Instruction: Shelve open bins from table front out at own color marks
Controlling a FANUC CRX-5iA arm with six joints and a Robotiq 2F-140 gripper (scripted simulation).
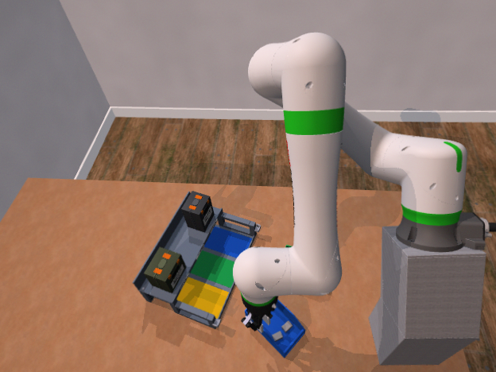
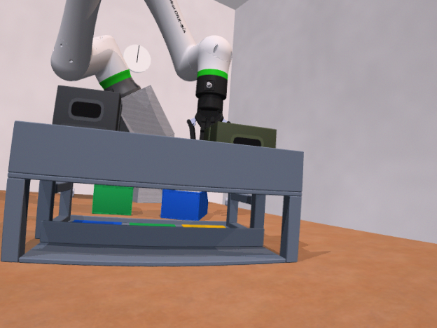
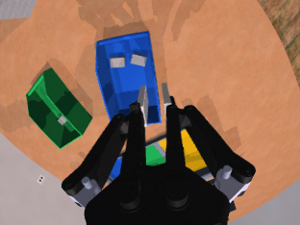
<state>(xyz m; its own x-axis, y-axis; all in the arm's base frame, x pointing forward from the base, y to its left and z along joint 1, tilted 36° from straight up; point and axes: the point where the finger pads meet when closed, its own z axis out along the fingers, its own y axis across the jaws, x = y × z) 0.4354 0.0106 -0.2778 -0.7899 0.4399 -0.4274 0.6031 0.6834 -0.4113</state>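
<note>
My gripper (image 1: pixel 263 324) (image 2: pixel 204 134) (image 3: pixel 154 92) hangs above the blue bin's shelf-side end, near one long wall. Its fingers stand a narrow gap apart with nothing between them. The blue bin (image 1: pixel 281 314) (image 2: pixel 182 205) (image 3: pixel 127 83) stands level on the table with two grey parts in it. The green bin (image 2: pixel 112 200) (image 3: pixel 47 124) stands on the table, turned at an angle, with a small grey part visible; the arm mostly hides it in the top view. On the shelf, the blue mark (image 1: pixel 227 241), green mark (image 1: pixel 211 266) and yellow mark (image 1: pixel 204 297) carry no bin.
The shelf's upper board (image 1: pixel 177 241) (image 2: pixel 153 160) spans the rear of the row. A dark grey box (image 1: pixel 197 212) (image 2: pixel 85 108) and an olive box (image 1: pixel 165 268) (image 2: pixel 248 134) stand on it. Raised side rails flank the row. The arm's pedestal (image 1: pixel 439 297) stands beyond the bins.
</note>
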